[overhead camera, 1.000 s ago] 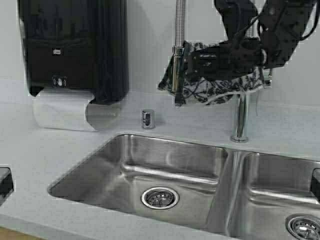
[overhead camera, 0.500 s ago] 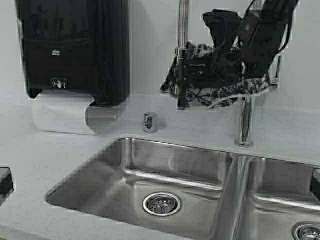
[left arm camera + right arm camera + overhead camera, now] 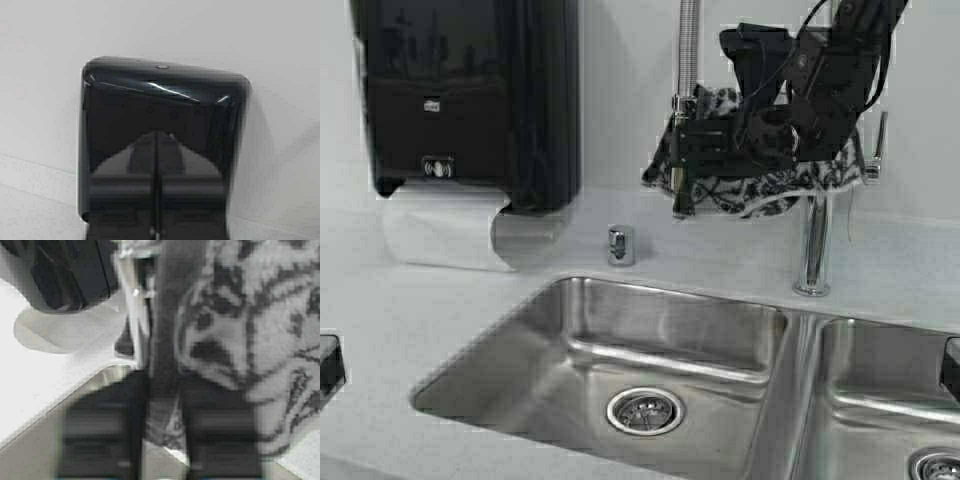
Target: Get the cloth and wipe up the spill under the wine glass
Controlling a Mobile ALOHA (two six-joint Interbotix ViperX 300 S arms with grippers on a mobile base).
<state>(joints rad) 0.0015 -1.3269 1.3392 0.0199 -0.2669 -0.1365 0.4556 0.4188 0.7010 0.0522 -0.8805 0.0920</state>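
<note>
The cloth (image 3: 760,196), white-grey with dark flowers, hangs bunched over the faucet above the sink's back rim. My right gripper (image 3: 681,165) reaches in from the upper right and is closing on a fold of it. In the right wrist view the cloth (image 3: 250,325) fills the far side, and a grey fold runs between the open fingers of the right gripper (image 3: 162,387). My left gripper (image 3: 156,137) is shut and empty, pointing at the black dispenser; only a corner of that arm shows at the left edge of the high view. The wine glass is out of view.
A black paper towel dispenser (image 3: 460,90) with a white sheet (image 3: 440,230) hanging from it is on the wall at left. A chrome faucet post (image 3: 812,250), a spray hose (image 3: 687,40) and a small chrome knob (image 3: 619,243) stand behind the double steel sink (image 3: 650,300).
The whole scene has shifted slightly down in the high view, so the high camera has moved. My right arm has moved sideways and slightly down, now closing on the cloth at the faucet.
</note>
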